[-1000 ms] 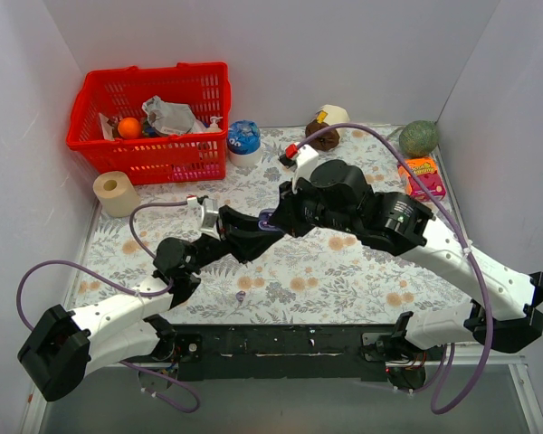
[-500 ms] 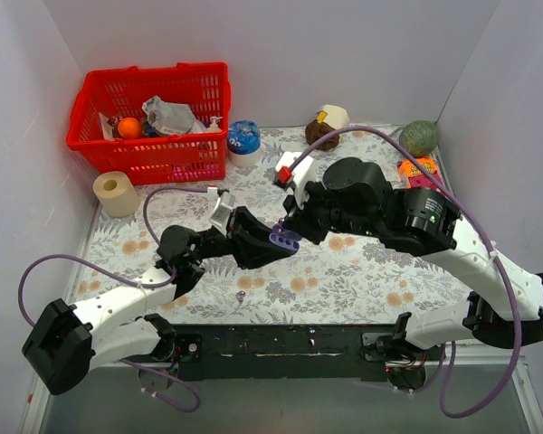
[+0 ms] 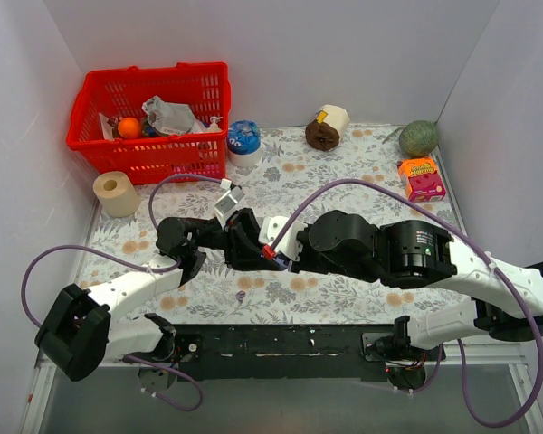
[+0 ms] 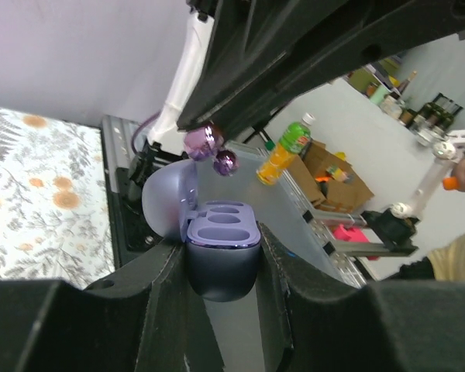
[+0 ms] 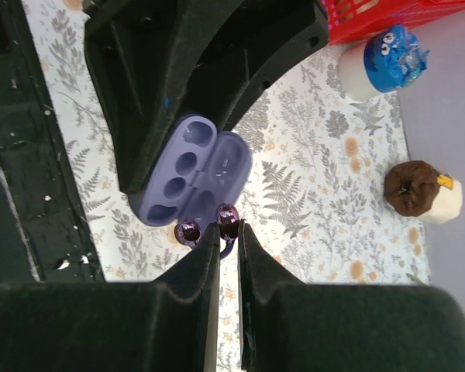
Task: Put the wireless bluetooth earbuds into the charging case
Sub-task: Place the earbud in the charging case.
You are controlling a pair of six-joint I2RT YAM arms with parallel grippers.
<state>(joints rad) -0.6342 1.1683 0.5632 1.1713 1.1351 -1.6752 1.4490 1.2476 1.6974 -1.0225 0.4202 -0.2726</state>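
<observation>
The charging case (image 4: 223, 232) is lavender, not white, and open. My left gripper (image 4: 221, 249) is shut on its base, with the lid (image 4: 169, 200) swung to the left and the four wells bare. My right gripper (image 5: 229, 227) is shut on a glossy purple earbud (image 5: 228, 215). A second purple bulb (image 5: 187, 230) sits just left of its fingers. Both hang close above the case (image 5: 187, 172). They also show in the left wrist view (image 4: 200, 139). In the top view both grippers (image 3: 258, 244) meet at mid-table and hide the case. A tiny purple bit (image 3: 241, 296) lies on the cloth.
A red basket (image 3: 149, 117) of items stands at the back left, with a paper roll (image 3: 116, 193) in front of it. A blue-lidded cup (image 3: 244, 140), a brown-and-white toy (image 3: 327, 128), a green ball (image 3: 418, 137) and an orange-pink box (image 3: 422, 177) line the back and right.
My right wrist has turned and shifted a little toward the near edge. My left gripper has turned with the case, which is now hidden between the arms.
</observation>
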